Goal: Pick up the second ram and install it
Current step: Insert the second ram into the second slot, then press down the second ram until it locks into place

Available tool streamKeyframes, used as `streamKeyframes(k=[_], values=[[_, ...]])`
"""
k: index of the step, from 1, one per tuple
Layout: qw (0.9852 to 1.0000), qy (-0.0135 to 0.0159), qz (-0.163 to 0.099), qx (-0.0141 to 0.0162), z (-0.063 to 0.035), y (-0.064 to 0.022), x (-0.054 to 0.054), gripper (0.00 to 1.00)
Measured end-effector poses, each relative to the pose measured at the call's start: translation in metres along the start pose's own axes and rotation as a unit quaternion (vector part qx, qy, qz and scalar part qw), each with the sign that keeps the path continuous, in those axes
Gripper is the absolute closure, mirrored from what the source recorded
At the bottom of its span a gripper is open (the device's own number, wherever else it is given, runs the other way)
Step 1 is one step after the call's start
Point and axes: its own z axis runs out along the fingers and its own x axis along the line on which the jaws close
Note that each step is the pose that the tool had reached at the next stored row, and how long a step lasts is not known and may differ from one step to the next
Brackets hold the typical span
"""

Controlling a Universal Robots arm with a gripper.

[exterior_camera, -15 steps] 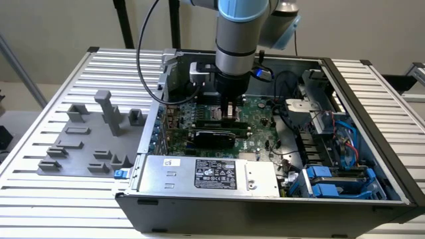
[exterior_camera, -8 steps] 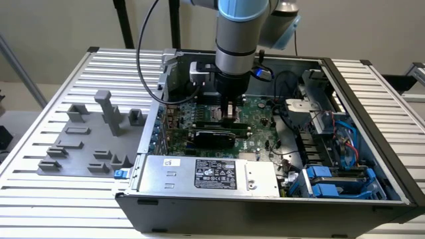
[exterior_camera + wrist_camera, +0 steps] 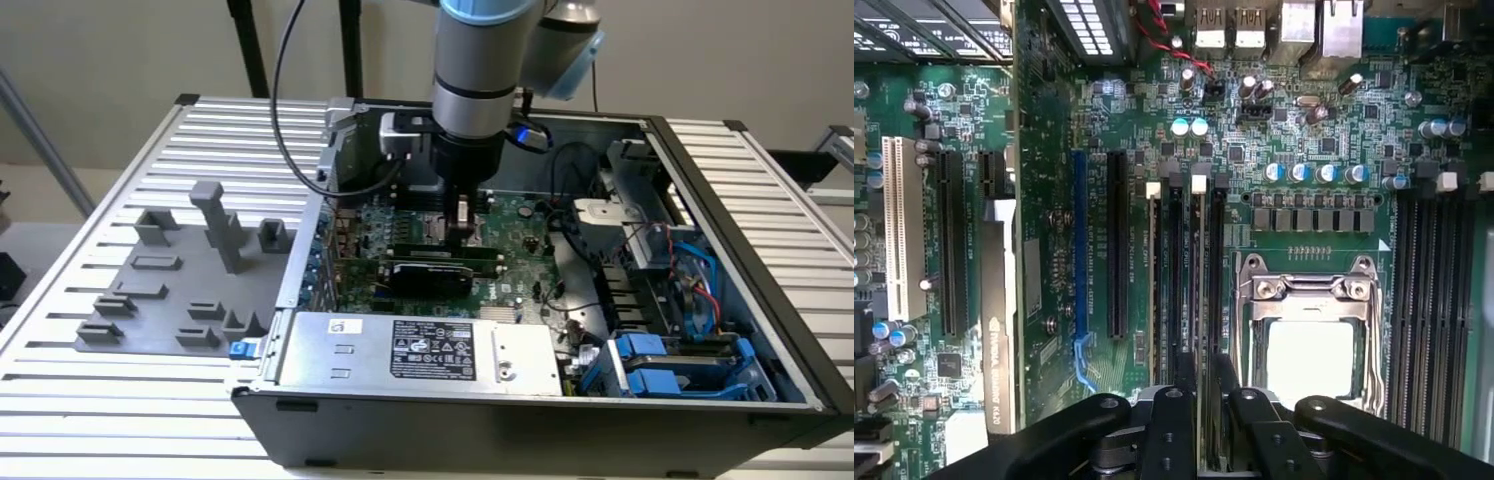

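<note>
In the wrist view the second ram appears edge-on as a thin pale strip, standing along a memory slot beside the silver processor socket. My gripper straddles its near end, with the black fingers open on both sides. I cannot tell whether the stick is fully seated in the slot. Another stick sits in the neighbouring slot, and both slots have white latches at their far ends. In the exterior view my gripper reaches straight down onto the motherboard inside the open case.
The wide black card stands just in front of the gripper, and its labelled edge shows in the wrist view. The power supply fills the case front. Cables and blue drive bays are on the exterior view's right. A grey tray lies outside on the exterior view's left.
</note>
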Motion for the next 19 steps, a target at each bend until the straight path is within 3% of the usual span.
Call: streamKeyframes(k=[5,6,11,19], values=[[1.0,0.0,0.0,-0.0022,-0.0051,0.0009,-0.0001,0.0],[1.0,0.0,0.0,-0.0031,-0.0054,0.0009,-0.0001,1.0],[1.0,0.0003,0.0,-0.0088,-0.0058,0.001,-0.0001,1.0],[1.0,0.0002,0.0,-0.0088,-0.0057,0.0009,-0.0001,1.0]])
